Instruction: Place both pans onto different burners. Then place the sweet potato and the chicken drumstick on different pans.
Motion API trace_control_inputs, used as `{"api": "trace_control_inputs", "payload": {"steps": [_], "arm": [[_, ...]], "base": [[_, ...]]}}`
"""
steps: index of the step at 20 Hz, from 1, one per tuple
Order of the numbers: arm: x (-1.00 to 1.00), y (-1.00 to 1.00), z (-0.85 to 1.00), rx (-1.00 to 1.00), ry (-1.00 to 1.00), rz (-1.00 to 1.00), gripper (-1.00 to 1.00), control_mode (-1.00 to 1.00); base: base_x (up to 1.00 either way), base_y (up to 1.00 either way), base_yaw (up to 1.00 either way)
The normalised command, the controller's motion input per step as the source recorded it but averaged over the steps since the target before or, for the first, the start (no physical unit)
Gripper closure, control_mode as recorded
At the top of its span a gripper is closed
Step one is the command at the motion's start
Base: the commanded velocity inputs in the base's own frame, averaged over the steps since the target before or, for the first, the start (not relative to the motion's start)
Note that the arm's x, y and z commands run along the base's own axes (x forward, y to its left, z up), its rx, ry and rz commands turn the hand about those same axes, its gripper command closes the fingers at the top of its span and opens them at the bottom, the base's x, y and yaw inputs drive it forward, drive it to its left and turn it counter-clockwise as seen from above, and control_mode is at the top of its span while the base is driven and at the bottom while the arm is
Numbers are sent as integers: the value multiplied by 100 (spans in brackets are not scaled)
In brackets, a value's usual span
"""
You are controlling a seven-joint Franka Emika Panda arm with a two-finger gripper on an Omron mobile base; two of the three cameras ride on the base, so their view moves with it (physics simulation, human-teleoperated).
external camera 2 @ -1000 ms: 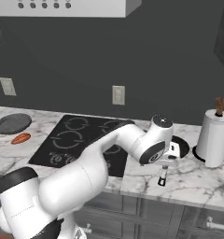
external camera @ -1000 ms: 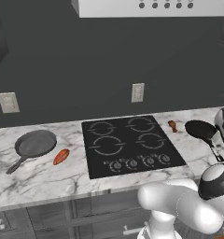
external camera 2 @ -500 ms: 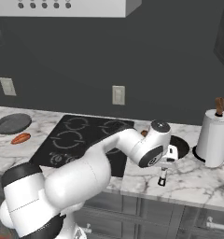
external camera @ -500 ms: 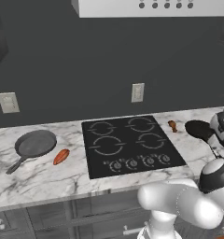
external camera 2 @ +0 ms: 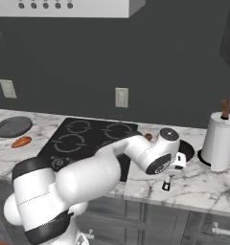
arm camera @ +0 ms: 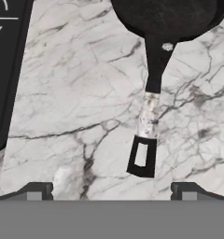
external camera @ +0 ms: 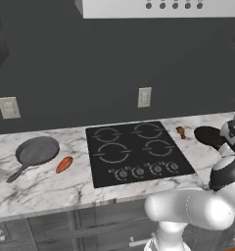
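The near-black pan (arm camera: 167, 16) lies on the marble counter right of the cooktop (external camera: 139, 152), its thin handle (arm camera: 151, 93) running toward me. My gripper (arm camera: 111, 192) hovers above the handle's looped end (arm camera: 143, 158), open, with nothing between its fingertips (arm camera: 37, 191). In the right base view my hand (external camera 2: 170, 162) covers part of that pan (external camera 2: 186, 149). The chicken drumstick (external camera: 180, 131) rests between the cooktop and the black pan (external camera: 210, 136). The grey pan (external camera: 36, 151) and the sweet potato (external camera: 64, 164) lie left of the cooktop. All burners (external camera: 114, 153) are bare.
A paper towel roll (external camera 2: 219, 141) stands on the counter just right of the black pan. Knobs (external camera: 139, 171) line the cooktop's front. A wall outlet (external camera: 144, 97) sits behind the cooktop. The counter's front edge (external camera 2: 184, 201) is close below the handle's end.
My hand has sunk a little toward the black pan's handle. The jaws stay open, and the pans and food have not moved.
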Motion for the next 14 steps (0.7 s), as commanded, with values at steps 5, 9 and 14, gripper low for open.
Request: {"api": "trace_control_inputs", "payload": {"steps": [5,9,14], "arm": [[7,-15,-15,5,0,0,-100,-100],[13,-8,-5,5,0,0,-100,-100],[17,-2,-2,3,0,0,-100,-100]], "base": [[0,0,0],[0,0,0],[0,0,0]]}}
